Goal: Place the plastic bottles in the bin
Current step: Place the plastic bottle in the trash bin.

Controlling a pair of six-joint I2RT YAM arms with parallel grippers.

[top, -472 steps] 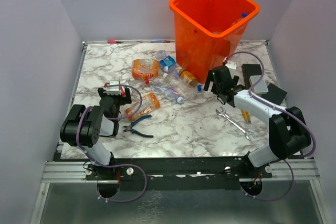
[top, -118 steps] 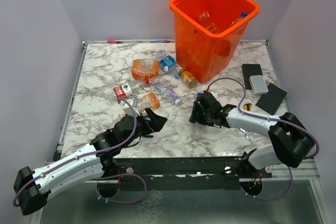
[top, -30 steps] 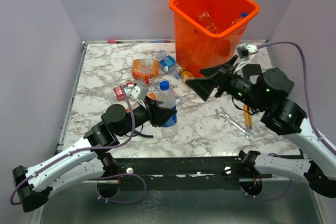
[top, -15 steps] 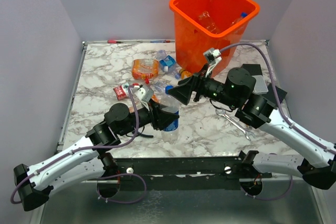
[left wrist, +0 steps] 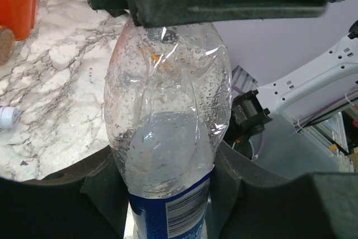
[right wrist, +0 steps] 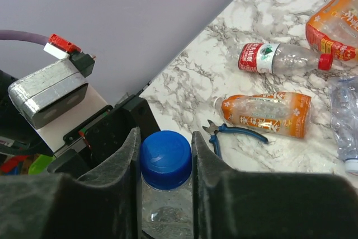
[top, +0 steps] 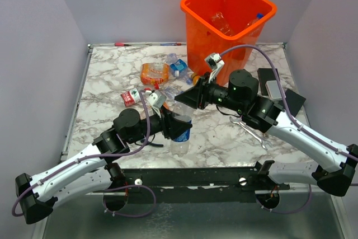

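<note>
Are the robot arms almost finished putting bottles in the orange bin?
Not yet. At least two bottles already lie in the bin. The left gripper holds a blue-label bottle while the right gripper clasps its cap. Several more lie on the table, like the red-label bottle and orange-label bottle.

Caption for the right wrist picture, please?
Right gripper pinches a clear bottle by its blue cap; pliers and bottles lie beyond.

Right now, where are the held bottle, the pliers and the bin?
held bottle (right wrist: 165, 159): right wrist view, on its blue cap.
pliers (right wrist: 246, 134): right wrist view, on a blue handle.
bin (top: 208, 48): top external view, on its near orange wall.
</note>
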